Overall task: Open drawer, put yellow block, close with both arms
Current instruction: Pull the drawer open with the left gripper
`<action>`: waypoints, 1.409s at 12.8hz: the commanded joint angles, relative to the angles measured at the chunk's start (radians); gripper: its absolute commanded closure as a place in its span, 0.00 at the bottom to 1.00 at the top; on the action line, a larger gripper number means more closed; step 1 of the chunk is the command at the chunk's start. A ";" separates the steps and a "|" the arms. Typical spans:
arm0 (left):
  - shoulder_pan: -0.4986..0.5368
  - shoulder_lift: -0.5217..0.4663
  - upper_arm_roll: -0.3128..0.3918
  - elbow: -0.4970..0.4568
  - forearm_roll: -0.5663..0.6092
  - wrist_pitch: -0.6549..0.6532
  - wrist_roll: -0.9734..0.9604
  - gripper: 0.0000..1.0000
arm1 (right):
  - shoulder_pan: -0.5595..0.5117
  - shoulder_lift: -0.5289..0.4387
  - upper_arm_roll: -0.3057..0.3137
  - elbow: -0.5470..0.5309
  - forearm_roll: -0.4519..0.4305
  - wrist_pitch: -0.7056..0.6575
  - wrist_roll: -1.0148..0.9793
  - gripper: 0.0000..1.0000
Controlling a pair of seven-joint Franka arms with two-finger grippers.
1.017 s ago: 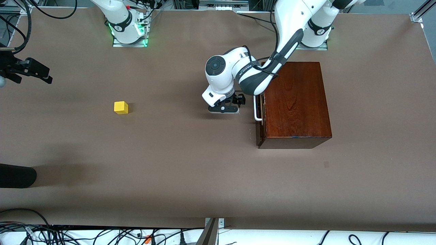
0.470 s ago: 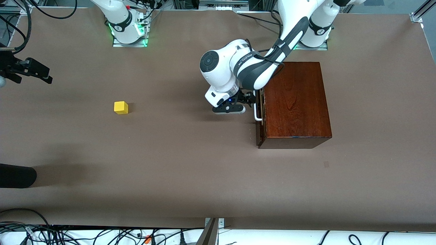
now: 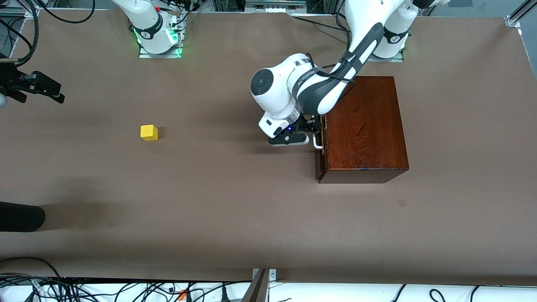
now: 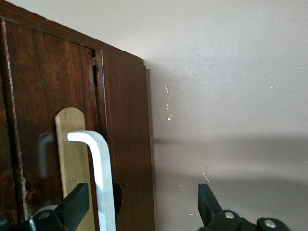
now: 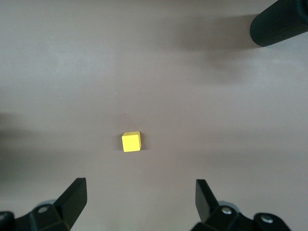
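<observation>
The reddish-brown wooden box [image 3: 365,126] stands toward the left arm's end of the table. Its drawer [image 3: 321,144] is shut, with the white bar handle [image 3: 317,141] on its dark front. My left gripper [image 3: 311,129] is open at that front. In the left wrist view the handle [image 4: 102,168] lies between the fingers of the left gripper [image 4: 142,195], close to one finger [image 4: 76,202]. The yellow block [image 3: 149,132] sits on the table toward the right arm's end. My right gripper [image 3: 56,91] waits, open and empty, high over that end; the right wrist view shows the block [image 5: 131,142] below the right gripper [image 5: 139,192].
A black cylinder [image 3: 21,216] pokes in at the table's edge at the right arm's end, nearer to the front camera than the block; it also shows in the right wrist view [image 5: 279,21]. Brown table surface [image 3: 235,201] spreads between block and box.
My left gripper has moved toward the box and its fingers now straddle the white handle. The drawer, the block and the right gripper have not moved.
</observation>
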 commanded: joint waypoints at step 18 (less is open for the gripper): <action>0.009 0.013 -0.019 -0.085 -0.108 0.152 -0.025 0.00 | -0.005 -0.001 0.004 0.012 0.015 -0.007 0.010 0.00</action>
